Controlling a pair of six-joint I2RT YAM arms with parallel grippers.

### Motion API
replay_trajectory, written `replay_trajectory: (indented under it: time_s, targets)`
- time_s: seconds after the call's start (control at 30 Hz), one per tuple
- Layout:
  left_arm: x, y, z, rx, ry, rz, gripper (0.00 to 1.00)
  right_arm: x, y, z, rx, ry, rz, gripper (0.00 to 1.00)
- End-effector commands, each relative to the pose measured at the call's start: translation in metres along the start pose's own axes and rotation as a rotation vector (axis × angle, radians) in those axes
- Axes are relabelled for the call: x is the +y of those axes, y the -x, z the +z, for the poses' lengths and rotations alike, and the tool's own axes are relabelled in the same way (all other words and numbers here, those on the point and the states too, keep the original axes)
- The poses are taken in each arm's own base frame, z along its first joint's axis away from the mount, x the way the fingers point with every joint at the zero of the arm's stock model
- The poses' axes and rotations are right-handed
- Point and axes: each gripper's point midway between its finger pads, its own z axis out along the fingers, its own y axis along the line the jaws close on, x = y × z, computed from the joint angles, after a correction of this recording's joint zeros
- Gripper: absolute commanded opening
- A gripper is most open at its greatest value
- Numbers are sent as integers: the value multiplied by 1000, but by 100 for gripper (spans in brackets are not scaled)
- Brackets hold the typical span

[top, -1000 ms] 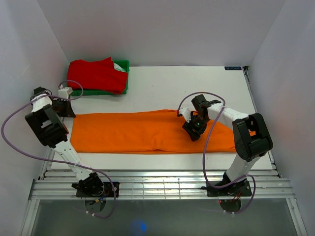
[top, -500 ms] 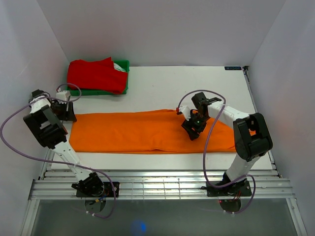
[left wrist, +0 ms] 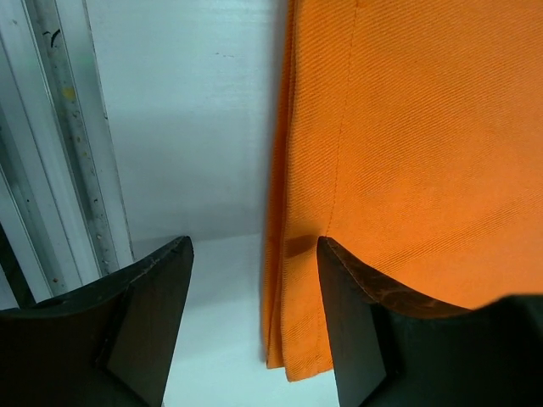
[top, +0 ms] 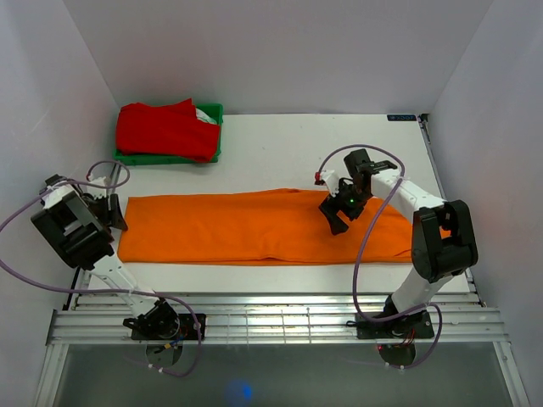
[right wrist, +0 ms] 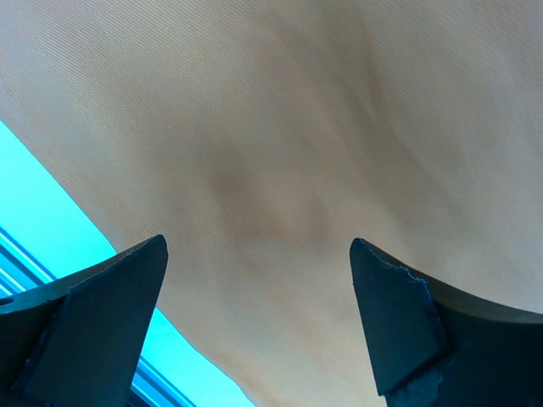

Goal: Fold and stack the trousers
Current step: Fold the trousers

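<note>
Bright orange soft cloth trousers lie flat, stretched lengthwise across the white counter. Looks like one lengthwise fold at most, so crosswise folds and stacking are left. Left end effector sits by their left end, right end effector over the middle, both wide and empty.

bright, even light from above. the white worktop is evenly lit, with a soft, narrow shadow along the trousers. the top view is sharp. in both wrist views the dark pincer fingers look slightly soft. the right wrist view is colour-shifted: cloth pale tan, worktop cyan.
</note>
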Motion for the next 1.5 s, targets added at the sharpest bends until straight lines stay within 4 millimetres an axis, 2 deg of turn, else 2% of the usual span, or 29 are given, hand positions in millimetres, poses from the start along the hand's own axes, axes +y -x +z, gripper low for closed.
replay_trajectory:
  time_s: [0.0, 0.1, 0.17, 0.33, 0.4, 0.5, 0.53, 0.63, 0.77, 0.8, 0.87, 0.9, 1.0, 1.03, 1.13, 1.17, 1.3, 1.37, 1.47]
  targets:
    - [-10, -27, 13, 60, -27, -74, 71, -4, 1, -14, -17, -1, 11, 93]
    - [-25, -37, 25, 82, -66, -78, 69, -7, -4, -16, -6, -9, 12, 93]
    - [-30, -39, 31, 78, -79, -89, 64, -8, -4, -17, -3, -13, 9, 93]
    - [-60, -45, 50, 112, -177, -137, 57, -10, -3, -18, 1, -15, 11, 94]
    - [-70, -46, 54, 118, -197, -147, 51, -11, -2, -20, 1, -22, 10, 94]
    - [-73, -42, 58, 116, -207, -163, 31, -11, -2, -21, 2, -29, 7, 94]
    - [-74, -40, 58, 110, -213, -171, 21, -12, -1, -22, -1, -31, 7, 94]
    - [-70, -24, 52, 70, -202, -176, 0, -12, -1, -24, -3, -34, 6, 95]
    - [-60, 13, 21, -40, -133, -121, 0, -10, -2, -25, -4, -33, 6, 95]
    - [-56, 35, 0, -104, -98, -83, 0, -10, -3, -25, -1, -33, 5, 96]
    - [-54, 52, -25, -149, -72, -52, 0, -11, -4, -26, -3, -41, 1, 96]
    - [-45, 72, -49, -204, -6, -30, 0, -11, -5, -27, -4, -39, 5, 96]
    - [-20, 91, -83, -233, 167, -73, 0, -12, -5, -29, -10, -44, 5, 96]
    - [-18, 102, -99, -248, 193, -57, 0, -13, -4, -30, -16, -46, 6, 96]
    - [-19, 104, -115, -223, 191, -49, 0, -14, -3, -32, -25, -42, 14, 96]
    - [-21, 113, -127, -248, 194, -37, 0, -14, -2, -33, -29, -42, 12, 97]
    - [-52, 122, -135, -256, 133, -33, 0, -17, -2, -37, -52, -24, 36, 98]
    - [-77, 121, -134, -255, 66, -45, 0, -17, -3, -40, -57, -18, 43, 98]
    - [-130, 123, -122, -230, -24, -46, 0, -24, -9, -48, -70, -30, 56, 98]
